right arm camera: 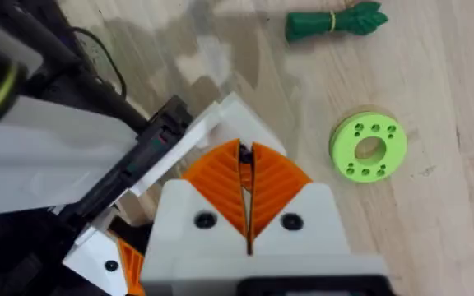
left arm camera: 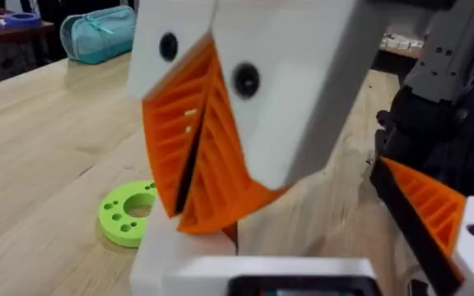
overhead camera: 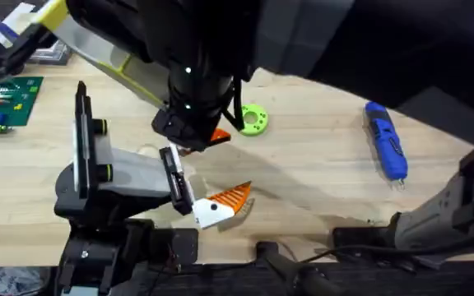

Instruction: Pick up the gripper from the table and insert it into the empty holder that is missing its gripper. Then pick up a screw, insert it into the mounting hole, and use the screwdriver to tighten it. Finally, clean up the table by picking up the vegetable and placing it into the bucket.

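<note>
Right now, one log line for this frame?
left gripper open | right gripper shut | gripper at holder end | screwdriver lying on table | vegetable on table

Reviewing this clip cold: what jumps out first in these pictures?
A big dark arm looms over the table's middle, its gripper hanging just above the holder. An orange ribbed gripper on a white base lies at the holder's tip. Farther off lie a lime-green disc and, to the right, the blue screwdriver.
</note>
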